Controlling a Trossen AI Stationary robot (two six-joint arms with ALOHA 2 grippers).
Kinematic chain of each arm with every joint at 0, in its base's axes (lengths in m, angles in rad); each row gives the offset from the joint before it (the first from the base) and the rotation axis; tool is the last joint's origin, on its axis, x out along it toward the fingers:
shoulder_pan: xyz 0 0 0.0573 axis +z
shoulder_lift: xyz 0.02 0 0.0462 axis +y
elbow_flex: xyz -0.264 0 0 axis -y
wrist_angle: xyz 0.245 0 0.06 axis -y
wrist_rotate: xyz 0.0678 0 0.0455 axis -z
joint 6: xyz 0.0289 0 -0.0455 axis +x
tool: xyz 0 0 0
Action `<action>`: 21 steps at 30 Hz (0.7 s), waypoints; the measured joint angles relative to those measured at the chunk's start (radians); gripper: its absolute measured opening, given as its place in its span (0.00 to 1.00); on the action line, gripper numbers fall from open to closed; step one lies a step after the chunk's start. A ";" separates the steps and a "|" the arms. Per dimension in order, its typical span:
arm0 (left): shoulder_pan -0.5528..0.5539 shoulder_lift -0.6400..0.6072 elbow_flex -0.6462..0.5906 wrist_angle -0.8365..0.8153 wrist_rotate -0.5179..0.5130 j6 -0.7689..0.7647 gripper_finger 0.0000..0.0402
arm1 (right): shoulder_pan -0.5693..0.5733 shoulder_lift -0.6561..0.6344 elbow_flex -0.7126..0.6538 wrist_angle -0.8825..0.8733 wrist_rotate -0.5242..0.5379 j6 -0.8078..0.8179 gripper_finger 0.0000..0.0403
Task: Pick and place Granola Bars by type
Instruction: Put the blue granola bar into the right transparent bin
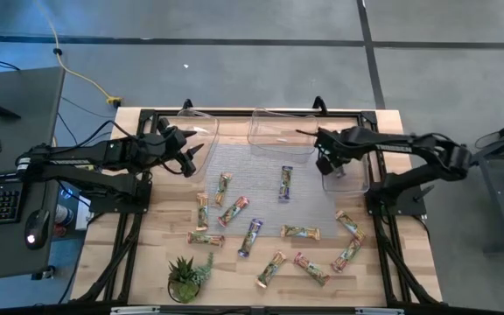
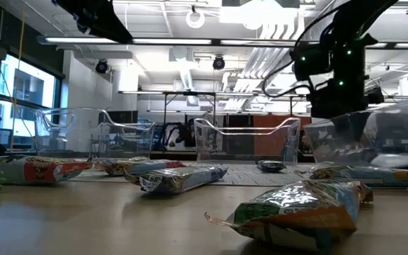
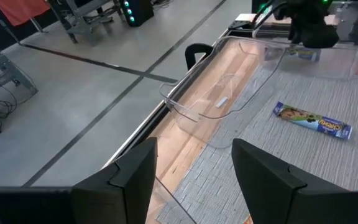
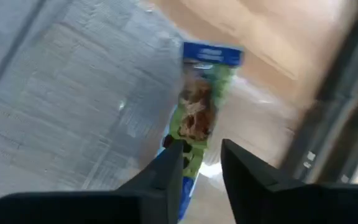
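Observation:
My right gripper (image 1: 329, 164) hangs over the right clear tub (image 1: 346, 179), opening above a blue-green granola bar (image 4: 201, 99). My left gripper (image 1: 189, 157) hovers open by the left tub (image 1: 198, 129) and touches nothing; its fingers stand wide apart in the left wrist view (image 3: 194, 155). Several more bars lie flat on the grey mat and the wood. Among them are a blue-purple one (image 1: 285, 182), a red-pink one (image 1: 233, 210) and a green-orange one (image 1: 300, 232). My right gripper has let go of the blue-green bar, which lies beneath the two fingers (image 4: 166, 171). The fingers point down from above. The bar lies below them, in the right tub. The picture is blurred.
Three clear tubs stand along the far side: left, middle (image 1: 280, 131) and right. A small potted plant (image 1: 185, 278) sits near the near edge. Bars are scattered over the table's near half. A desk with a keyboard stands beyond the table's left edge.

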State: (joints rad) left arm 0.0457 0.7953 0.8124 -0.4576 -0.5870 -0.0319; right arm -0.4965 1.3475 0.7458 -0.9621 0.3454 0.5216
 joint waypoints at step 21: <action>0.000 0.000 0.000 -0.011 0.022 0.000 0.50 | 0.190 -0.048 0.389 0.005 -0.232 -0.422 0.29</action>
State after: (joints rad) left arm 0.0456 0.7952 0.8124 -0.4687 -0.5648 -0.0315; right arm -0.3065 1.2995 1.1346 -0.9569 0.1136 0.0994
